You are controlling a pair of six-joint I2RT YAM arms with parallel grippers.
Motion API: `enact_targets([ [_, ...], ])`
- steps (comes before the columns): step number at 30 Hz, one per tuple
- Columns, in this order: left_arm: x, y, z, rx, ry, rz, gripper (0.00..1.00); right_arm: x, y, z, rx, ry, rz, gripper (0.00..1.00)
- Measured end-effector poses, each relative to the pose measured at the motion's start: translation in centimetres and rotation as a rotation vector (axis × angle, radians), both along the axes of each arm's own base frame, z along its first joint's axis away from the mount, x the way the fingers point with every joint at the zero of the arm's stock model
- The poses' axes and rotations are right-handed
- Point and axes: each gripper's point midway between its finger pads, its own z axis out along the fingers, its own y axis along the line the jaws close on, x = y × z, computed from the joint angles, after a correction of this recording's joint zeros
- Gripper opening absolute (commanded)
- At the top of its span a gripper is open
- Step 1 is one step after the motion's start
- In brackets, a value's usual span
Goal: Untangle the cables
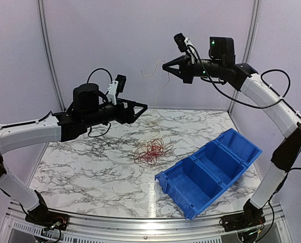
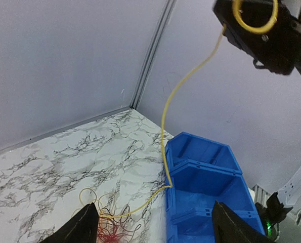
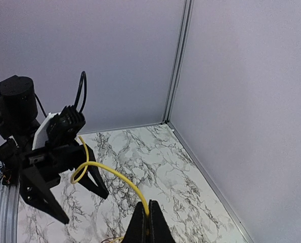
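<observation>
1. A marbled worktop (image 1: 89, 162) is seen spread below both arms, and it is enclosed by pale walls at the back and on the sides.
2. The left arm (image 1: 29, 134) is stretched low across the left half of the worktop. The right arm (image 1: 271, 109) is raised high in an arch over the right side.
3. A blue bin (image 1: 209, 171) is set at an angle on the right half of the worktop. It is divided into compartments, and nothing is seen inside them.
4. The left tool (image 1: 141, 112) is held above the worktop, pointed toward the middle. Its fingers are spread wide apart and nothing is gripped between them.
5. The right tool (image 3: 149, 220) is held well above the worktop, higher than the left tool. Its fingers are pressed together on a yellow cable (image 2: 164, 121).
6. The tangled cables (image 1: 151, 149) are heaped on the middle of the worktop, near the bin's left side and apart from it. Mostly red loops are made out, with a few darker and orange ones at the edges.
7. The yellow cable is stretched from the pinching tool down to the heap, where its lower end is lost among the loops. A short looped end is left standing free beyond the closed fingers.
</observation>
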Motion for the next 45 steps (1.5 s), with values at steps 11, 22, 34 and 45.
enact_targets([
  [11, 1.3, -5.7, -1.4, 0.174, -0.147, -0.024, 0.48, -0.8, 0.6, 0.1, 0.010, 0.018, 0.021, 0.00],
  [22, 2.7, -7.7, -2.7, 0.144, -0.070, -0.023, 0.00, -0.8, 0.8, -1.1, -0.001, 0.029, 0.024, 0.30],
  [34, 0.8, -0.3, 6.5, 0.039, -0.199, 0.195, 0.00, 4.8, 0.2, -19.0, -0.285, 0.158, -0.152, 0.67],
  [45, -0.7, 4.2, 10.4, -0.004, -0.260, 0.310, 0.00, 4.5, 3.5, -35.8, -0.643, 0.326, -0.122, 0.58],
])
